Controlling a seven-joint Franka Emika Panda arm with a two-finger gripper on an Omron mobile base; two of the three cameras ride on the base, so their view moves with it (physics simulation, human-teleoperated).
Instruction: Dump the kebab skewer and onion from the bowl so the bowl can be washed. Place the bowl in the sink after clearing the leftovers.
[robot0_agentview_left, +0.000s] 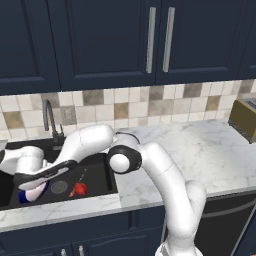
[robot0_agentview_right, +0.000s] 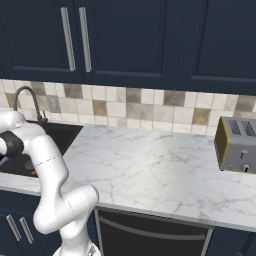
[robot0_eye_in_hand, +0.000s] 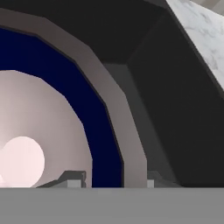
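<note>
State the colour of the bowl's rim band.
Dark blue on the bowl, around a white inside; the hand view shows it best.

The left base view looks forward and down from behind the arm, taking in the sink (robot0_agentview_left: 95, 172), the faucet (robot0_agentview_left: 50, 117), the marble counter (robot0_agentview_left: 200, 150) and a toaster (robot0_agentview_left: 245, 120) at its right edge. The right base view faces the same wall from further right: same faucet (robot0_agentview_right: 27, 102), counter (robot0_agentview_right: 150, 160) and toaster (robot0_agentview_right: 239, 145), with just a corner of the sink (robot0_agentview_right: 65, 135). The hand view sits very close, pressed up against the bowl (robot0_eye_in_hand: 103, 118) inside the dark basin.
</note>
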